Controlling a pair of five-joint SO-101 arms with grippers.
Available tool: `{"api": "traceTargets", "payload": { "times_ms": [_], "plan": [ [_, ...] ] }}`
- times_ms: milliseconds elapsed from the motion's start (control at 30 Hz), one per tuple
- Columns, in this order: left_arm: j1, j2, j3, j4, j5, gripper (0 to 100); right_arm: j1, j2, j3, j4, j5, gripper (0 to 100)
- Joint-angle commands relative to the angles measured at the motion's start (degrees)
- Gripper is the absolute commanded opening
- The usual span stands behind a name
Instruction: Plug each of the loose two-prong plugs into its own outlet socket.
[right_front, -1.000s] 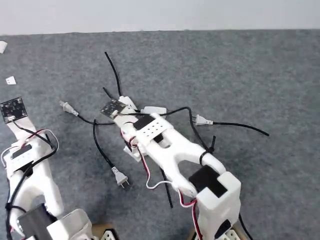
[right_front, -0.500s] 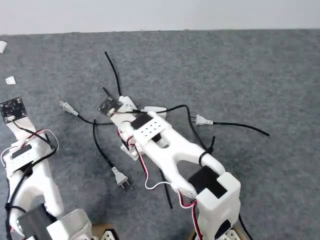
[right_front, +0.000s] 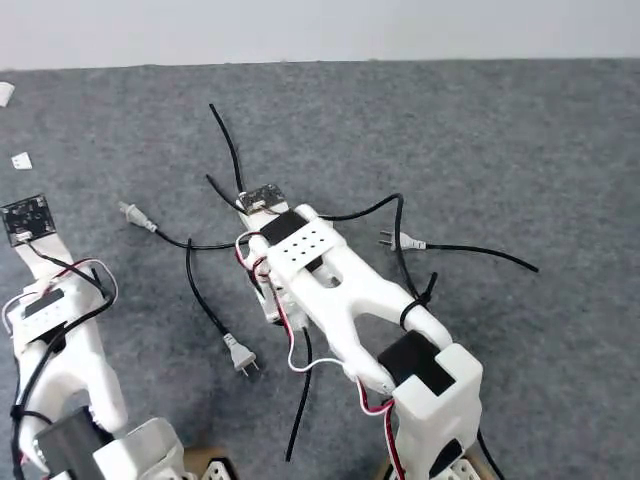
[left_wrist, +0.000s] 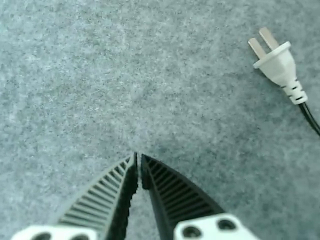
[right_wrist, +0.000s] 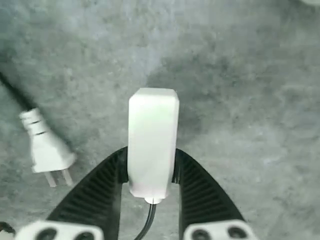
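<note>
My right gripper (right_wrist: 151, 161) is shut on a white outlet socket (right_wrist: 152, 135), gripping its cord end above the grey carpet. A white two-prong plug (right_wrist: 47, 150) lies on the carpet beside it. In the high view the right arm (right_front: 330, 285) reaches to the middle of the table and covers the socket. Three loose plugs on black cords lie around it: one far left (right_front: 132, 213), one near the front (right_front: 240, 356), one to the right (right_front: 400, 240). My left gripper (left_wrist: 138, 159) is shut and holds nothing, with a white plug (left_wrist: 277, 62) lying apart from it.
Black cords (right_front: 225, 140) loop and cross on the carpet around the right arm. The left arm (right_front: 60, 340) stands at the front left. Two small white scraps (right_front: 20, 160) lie at the far left edge. Open carpet stretches to the far right.
The right arm's wrist has turned, and the white socket that lay beside it has gone under the arm. The cords shifted with it, and the right plug stayed where it was.
</note>
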Motion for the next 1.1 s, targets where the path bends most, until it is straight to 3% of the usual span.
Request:
{"api": "traceTargets", "payload": {
  "times_ms": [0,200,367,567,667,800,900,1067],
  "plan": [
    [0.35,-0.26,-2.24,0.18,-0.62,2,-2.77,-0.48,-1.85,-1.01,-0.7,3.6],
    [0.44,-0.26,-2.24,0.18,-0.62,2,-0.92,4.44,-0.35,-4.18,4.22,27.9],
    [0.44,-0.44,-2.24,0.35,-0.62,2,-0.66,4.44,-6.95,2.86,4.75,24.5],
    [1.05,-0.7,-2.86,3.69,-0.44,1,5.05,-0.92,-8.09,5.32,5.27,23.9],
    [3.52,-2.73,-3.74,8.7,3.34,1,10.51,-4.18,-7.3,5.23,5.63,14.2],
    [9.14,-12.13,-3.82,20.4,12.92,1,17.27,-8.31,-5.36,4.97,5.54,0.2],
    [15.91,-22.07,-3.21,28.13,17.49,1,22.46,-11.21,-3.34,4.88,5.54,0.7],
    [36.4,-39.91,2.59,33.23,22.15,1,33.63,-14.55,2.29,1.98,5.54,0.9]
  ]
}}
